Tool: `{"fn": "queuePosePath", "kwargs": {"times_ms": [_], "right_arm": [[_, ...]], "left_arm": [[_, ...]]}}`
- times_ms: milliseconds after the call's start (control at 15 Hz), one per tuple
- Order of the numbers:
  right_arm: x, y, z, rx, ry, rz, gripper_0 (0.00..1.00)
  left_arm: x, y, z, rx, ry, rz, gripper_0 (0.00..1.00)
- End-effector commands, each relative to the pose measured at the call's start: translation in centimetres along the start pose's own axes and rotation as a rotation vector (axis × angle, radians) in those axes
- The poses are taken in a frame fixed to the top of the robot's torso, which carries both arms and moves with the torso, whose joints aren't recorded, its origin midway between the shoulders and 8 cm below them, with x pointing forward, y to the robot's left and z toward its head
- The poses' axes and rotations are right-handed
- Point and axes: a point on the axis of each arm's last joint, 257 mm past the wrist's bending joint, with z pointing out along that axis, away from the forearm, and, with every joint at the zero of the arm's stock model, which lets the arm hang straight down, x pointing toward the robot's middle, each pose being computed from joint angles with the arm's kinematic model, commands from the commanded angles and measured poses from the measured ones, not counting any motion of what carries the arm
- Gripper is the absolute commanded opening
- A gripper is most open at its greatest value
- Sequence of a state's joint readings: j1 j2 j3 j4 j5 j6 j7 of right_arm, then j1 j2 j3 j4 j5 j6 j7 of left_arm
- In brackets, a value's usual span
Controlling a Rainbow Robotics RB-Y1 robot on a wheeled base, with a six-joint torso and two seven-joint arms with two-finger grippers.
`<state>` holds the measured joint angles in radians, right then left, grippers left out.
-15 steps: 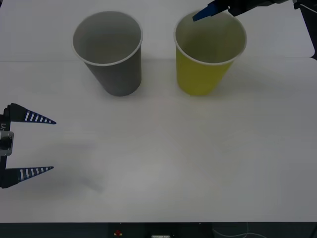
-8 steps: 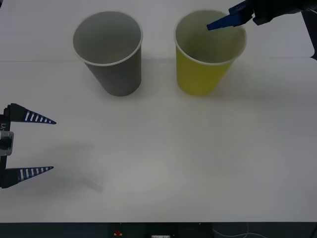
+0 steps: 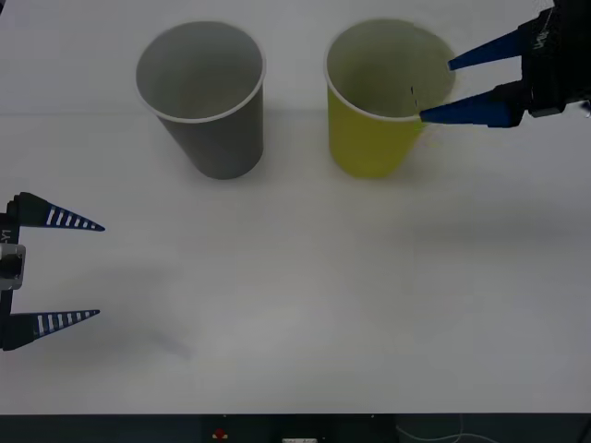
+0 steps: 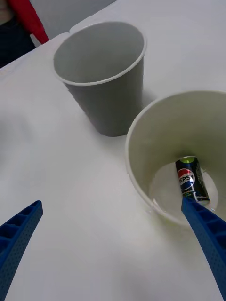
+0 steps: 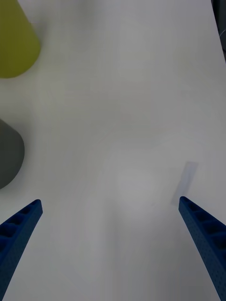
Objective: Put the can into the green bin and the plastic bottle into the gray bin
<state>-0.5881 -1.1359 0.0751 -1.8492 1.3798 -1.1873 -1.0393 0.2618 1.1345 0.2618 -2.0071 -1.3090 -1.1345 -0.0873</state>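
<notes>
My right fingers (image 3: 441,89) are spread and empty beside the green bin (image 3: 379,138) — the can (image 4: 192,178) is lying inside, just past one fingertip. I'm judging a clean retreat best, avoiding the rim; left fingers (image 3: 100,270) are parked, spread.

Even, bright overhead light falls on the white table (image 3: 295,277), with no glare. The gray bin (image 3: 205,92) and the green bin (image 3: 388,92) cast only short, faint shadows beside their bases. Everything on the table looks sharp, and straight lines stay straight toward the edges.
</notes>
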Motion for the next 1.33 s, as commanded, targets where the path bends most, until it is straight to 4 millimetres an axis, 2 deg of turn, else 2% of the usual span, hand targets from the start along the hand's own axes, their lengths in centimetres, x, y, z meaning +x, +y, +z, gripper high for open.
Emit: {"fn": "queuePosePath", "kwargs": {"times_ms": [67,400,600,1000,1333], "right_arm": [[2.1,2.5,-1.0,-0.007,0.008,-0.086,1.0],[7.2,6.1,-2.7,-0.064,0.012,-0.235,1.0],[10.0,7.3,-3.9,-0.104,0.057,-0.302,1.0],[14.1,8.4,-4.1,-0.125,0.063,-0.366,1.0],[16.5,7.9,-4.0,-0.108,0.047,-0.413,1.0]], "left_arm": [[0.0,0.0,0.0,0.0,0.0,0.0,1.0],[0.0,0.0,0.0,0.0,0.0,0.0,1.0],[0.0,0.0,0.0,0.0,0.0,0.0,1.0],[0.0,0.0,0.0,0.0,0.0,0.0,1.0],[0.0,0.0,0.0,0.0,0.0,0.0,1.0]]}}
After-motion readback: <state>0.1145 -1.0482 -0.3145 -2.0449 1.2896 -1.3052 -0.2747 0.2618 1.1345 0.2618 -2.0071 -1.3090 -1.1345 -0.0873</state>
